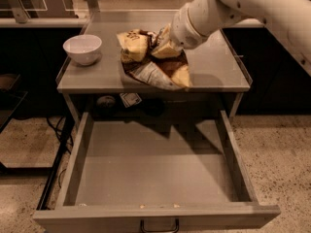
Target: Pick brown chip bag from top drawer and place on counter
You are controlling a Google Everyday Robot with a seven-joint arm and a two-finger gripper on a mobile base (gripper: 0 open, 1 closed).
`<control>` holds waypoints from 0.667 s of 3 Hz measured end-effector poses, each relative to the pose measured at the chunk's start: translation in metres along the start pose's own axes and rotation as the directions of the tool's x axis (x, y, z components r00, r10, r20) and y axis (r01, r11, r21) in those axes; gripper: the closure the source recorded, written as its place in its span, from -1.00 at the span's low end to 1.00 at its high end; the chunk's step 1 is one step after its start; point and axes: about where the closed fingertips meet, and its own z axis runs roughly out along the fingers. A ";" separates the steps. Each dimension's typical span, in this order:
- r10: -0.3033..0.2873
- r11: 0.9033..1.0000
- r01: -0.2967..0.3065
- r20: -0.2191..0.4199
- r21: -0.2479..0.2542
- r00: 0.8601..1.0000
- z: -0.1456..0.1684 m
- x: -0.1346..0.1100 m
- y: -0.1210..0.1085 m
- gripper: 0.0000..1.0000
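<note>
Placement step: claw (167,46) pinches the crumpled chip bag (146,72) low over the tabletop (214,68), right of the bowl (82,48); drawer (150,164) below stands open, its floor bare; next move, by judgement: lower until the bag rests, release, lift clear.

White bowl (82,49) at left end of the counter (215,68); gripper (165,46) with brown chip bag (154,72) over its middle; bare along its right edge; top drawer (155,171) open below its front.
</note>
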 end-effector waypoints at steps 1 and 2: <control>-0.059 0.998 0.060 -0.042 0.018 0.997 0.011 -0.012 -0.071 1.00; -0.055 0.998 0.056 -0.039 0.013 0.998 0.014 -0.011 -0.067 1.00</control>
